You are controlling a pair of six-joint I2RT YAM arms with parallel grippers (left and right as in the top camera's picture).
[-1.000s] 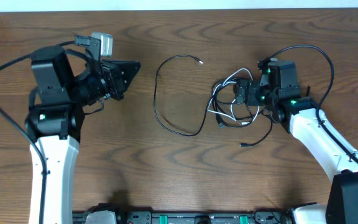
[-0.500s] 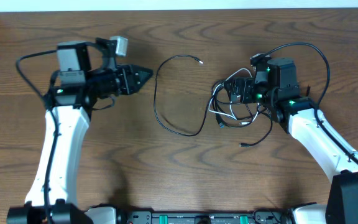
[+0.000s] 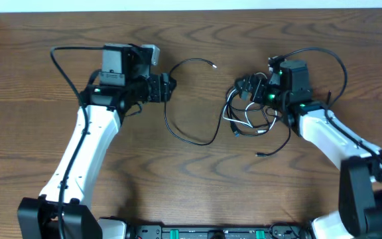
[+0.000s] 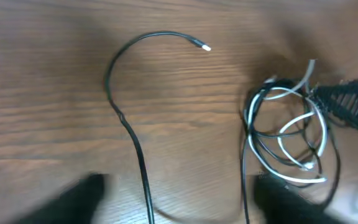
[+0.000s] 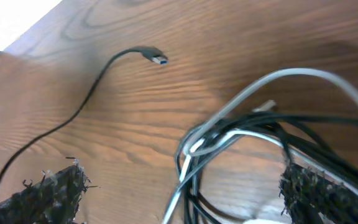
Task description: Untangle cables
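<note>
My left gripper (image 3: 166, 87) is standing with its jaws wide and gripping nothing, hovering at the upper left edge of the black cable (image 4: 133, 146). In my wrist view the fingers are showing only as two dark blurs well apart, with that cable running between them. My right gripper (image 3: 246, 88) is gaping wide too, hanging over the upper left of the tangle (image 3: 252, 118). Strands are passing between its fingers (image 5: 48, 193) without being pinched.

The table (image 3: 197, 192) is carrying everything. The tangle is lying right of centre, with black cords knotting around a white cable (image 4: 294, 124). The black cable is curving in an open loop at centre, and I cannot tell whether its lower end is joining the tangle. A thin tail (image 3: 272, 147) is trailing out below the tangle. The black cable's plug (image 4: 205, 47) is resting at the top of the loop.
</note>
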